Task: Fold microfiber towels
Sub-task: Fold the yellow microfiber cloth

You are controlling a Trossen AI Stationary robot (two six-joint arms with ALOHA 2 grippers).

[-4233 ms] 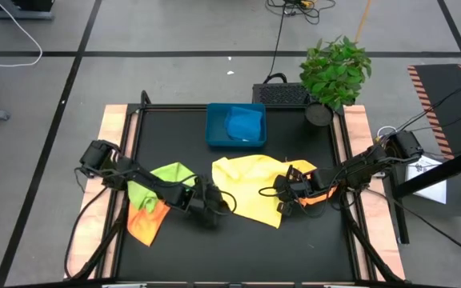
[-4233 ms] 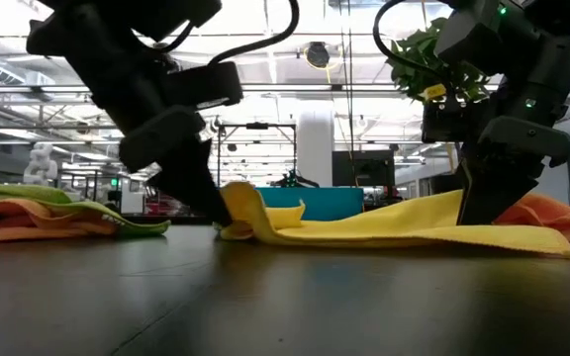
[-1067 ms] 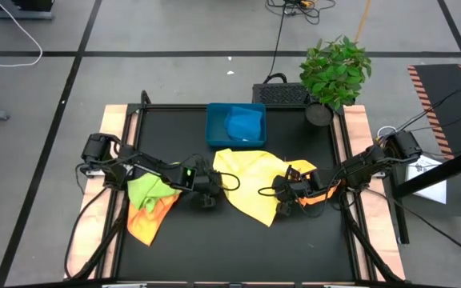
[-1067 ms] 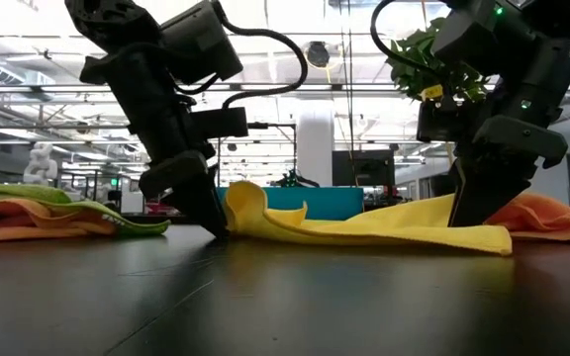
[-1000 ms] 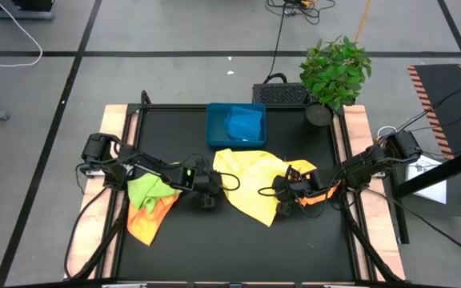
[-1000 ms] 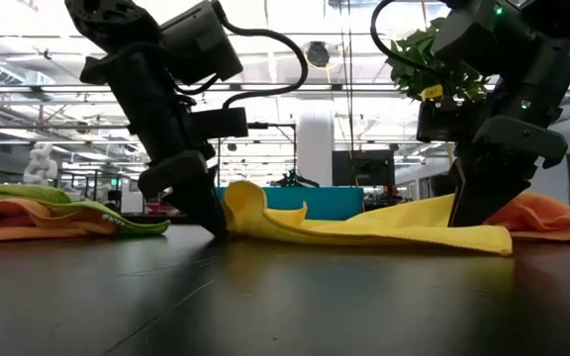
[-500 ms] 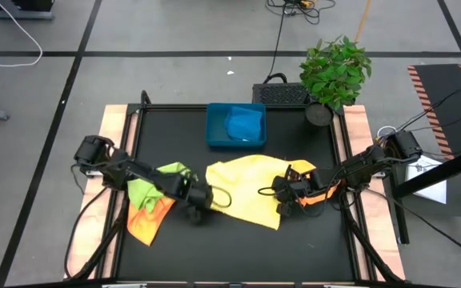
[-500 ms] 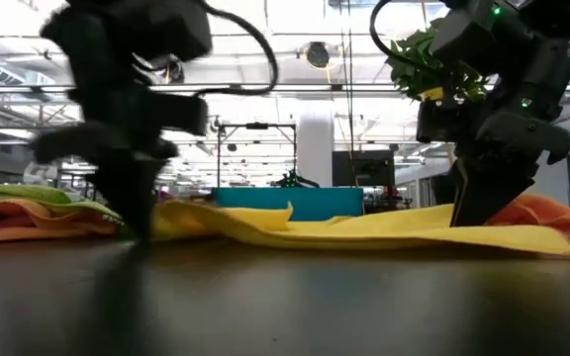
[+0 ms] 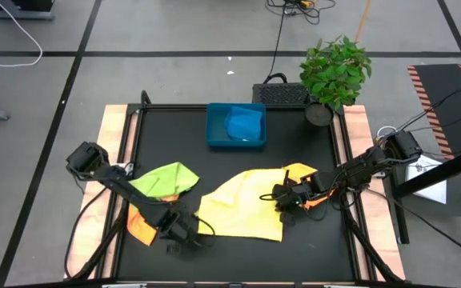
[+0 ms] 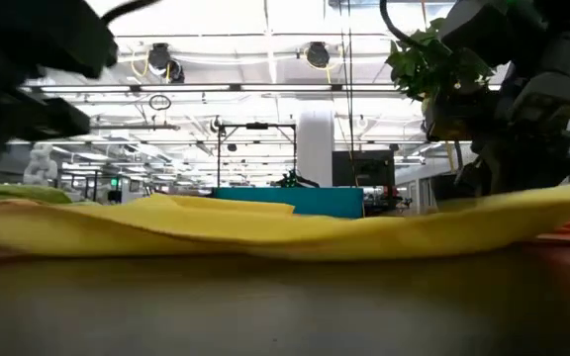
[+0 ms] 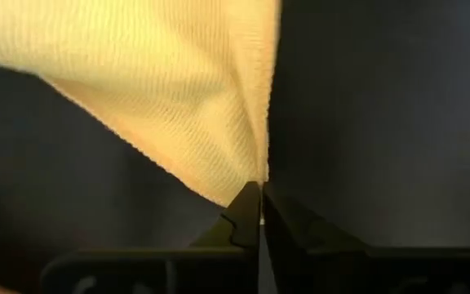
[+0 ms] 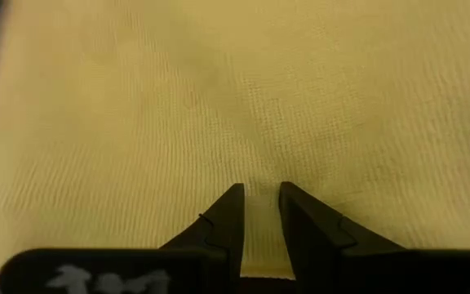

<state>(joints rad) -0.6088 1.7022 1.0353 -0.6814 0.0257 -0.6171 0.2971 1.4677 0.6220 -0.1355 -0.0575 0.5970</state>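
You have five towels: yellow towel [image 9: 242,210] mid-bench, pinched by the left pincer [image 9: 184,238]; green towel [image 9: 163,178]; two half-hidden orange towels [image 9: 140,225]; blue towel [image 9: 245,122] in the tray [image 9: 214,128].

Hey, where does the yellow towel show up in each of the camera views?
High view: the yellow towel lies spread at the mat's centre front.
Low view: yellow towel stretches across the whole width.
Left wrist view: its corner is pinched in the left claw.
Right wrist view: it fills the picture, lying under the open right claw.
Shared landmark: the blue tray, also behind the towel in the low view.
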